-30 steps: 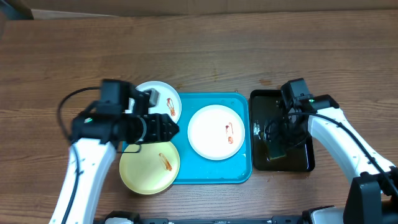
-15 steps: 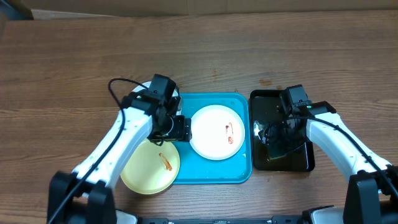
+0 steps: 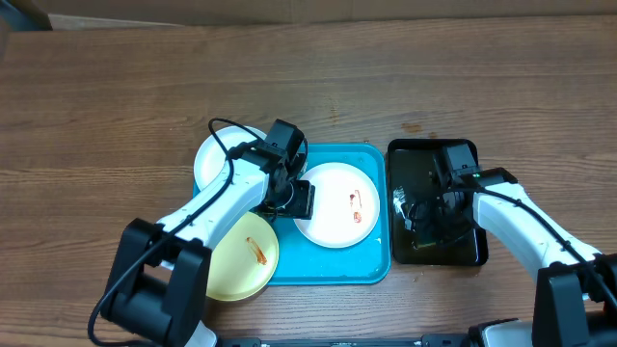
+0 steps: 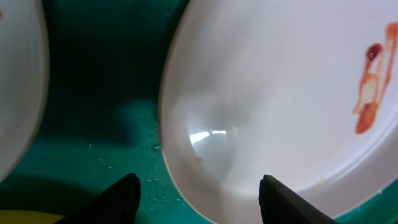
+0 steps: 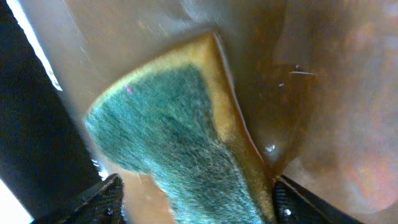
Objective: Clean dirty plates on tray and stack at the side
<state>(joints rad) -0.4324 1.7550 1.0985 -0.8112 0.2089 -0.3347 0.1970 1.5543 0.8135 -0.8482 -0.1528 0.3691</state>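
The turquoise tray [image 3: 328, 278] holds one white plate [image 3: 337, 207] with a red smear. A second white plate [image 3: 214, 159] and a pale yellow plate [image 3: 231, 258] with an orange smear overlap the tray's left side. My left gripper [image 3: 297, 200] is open; in the left wrist view its fingers [image 4: 202, 190] straddle the left rim of the white plate [image 4: 280, 93], with the tray [image 4: 93, 93] below. My right gripper [image 3: 431, 214] is open in the black tray. In the right wrist view its fingers [image 5: 199, 196] flank a green and yellow sponge [image 5: 180, 137].
The black tray [image 3: 434, 146] stands right of the turquoise tray and holds brown water [image 5: 323, 74] and the sponge. Bare wooden table [image 3: 308, 77] lies behind and to the left of the plates.
My left arm has swung right, from over the two left plates to the left rim of the white plate on the tray. The right gripper has barely moved in the black tray.
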